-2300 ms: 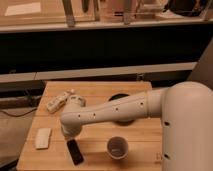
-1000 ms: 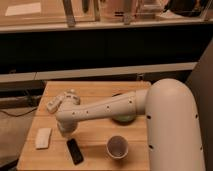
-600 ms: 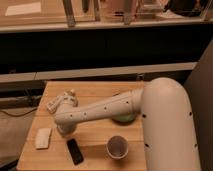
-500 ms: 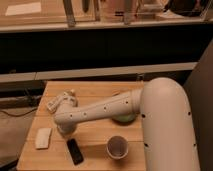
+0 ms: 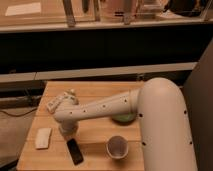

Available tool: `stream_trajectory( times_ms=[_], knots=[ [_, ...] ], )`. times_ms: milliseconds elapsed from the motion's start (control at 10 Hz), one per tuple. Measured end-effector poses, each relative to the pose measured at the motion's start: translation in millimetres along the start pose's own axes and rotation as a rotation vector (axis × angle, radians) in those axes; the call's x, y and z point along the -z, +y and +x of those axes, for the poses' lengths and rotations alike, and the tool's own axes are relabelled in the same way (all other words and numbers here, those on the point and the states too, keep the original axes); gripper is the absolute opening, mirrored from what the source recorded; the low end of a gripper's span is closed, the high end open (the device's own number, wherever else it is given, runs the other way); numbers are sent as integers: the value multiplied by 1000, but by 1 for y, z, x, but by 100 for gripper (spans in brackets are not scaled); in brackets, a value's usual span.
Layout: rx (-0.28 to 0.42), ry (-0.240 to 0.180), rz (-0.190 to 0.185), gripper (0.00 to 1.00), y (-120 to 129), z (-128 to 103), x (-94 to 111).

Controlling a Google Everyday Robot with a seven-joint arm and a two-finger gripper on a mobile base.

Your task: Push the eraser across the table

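The eraser [image 5: 75, 150] is a flat black slab lying near the front edge of the light-wood table [image 5: 95, 89], left of the middle. My white arm reaches from the right across the table to the left. The gripper [image 5: 67, 132] points down at the end of the arm, just behind the far end of the eraser and to the right of a pale block [image 5: 43, 138]. I cannot tell whether it touches the eraser.
A white cup [image 5: 116, 146] stands at the front, right of the eraser. A green dish [image 5: 125, 119] is partly hidden behind the arm. A long white block lies at the back left. A dark shelf wall stands behind the table.
The arm has drawn a little to the left and back since the earliest frame. The eraser lies in the same place. The gripper has moved down in the last second.
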Motion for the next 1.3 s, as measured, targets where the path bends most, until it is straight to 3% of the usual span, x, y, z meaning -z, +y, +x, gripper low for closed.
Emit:
stream_trajectory(
  times_ms=[400, 600, 800, 1000, 1300],
  knots=[
    [-27, -93, 22, 0, 5, -7, -1],
    [-38, -184, 29, 0, 4, -7, -8],
    [-48, -237, 31, 0, 6, -8, -12],
    [-48, -276, 37, 0, 6, -9, -14],
    [-46, -274, 40, 0, 5, -8, -13]
  ],
)
